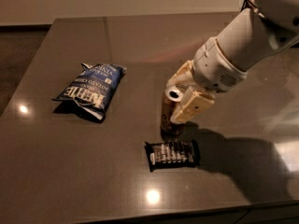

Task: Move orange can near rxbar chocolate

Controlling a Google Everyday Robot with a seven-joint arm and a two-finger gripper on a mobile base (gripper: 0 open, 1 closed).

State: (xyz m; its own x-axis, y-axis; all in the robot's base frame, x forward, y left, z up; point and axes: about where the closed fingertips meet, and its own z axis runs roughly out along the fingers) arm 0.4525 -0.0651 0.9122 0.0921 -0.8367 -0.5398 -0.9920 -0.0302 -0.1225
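The orange can [167, 118] stands upright on the dark table [140, 36], its silver top facing up. My gripper [177, 101] comes in from the right on a white arm, its two tan fingers [192, 105] open beside the can's upper part. The rxbar chocolate [172, 153], a flat black bar with white text, lies on the table just in front of the can, about a finger's width from its base.
A blue chip bag [91, 88] lies to the left of the can. The table's front edge [154, 213] runs well below the bar. My arm's shadow falls across the table's right side.
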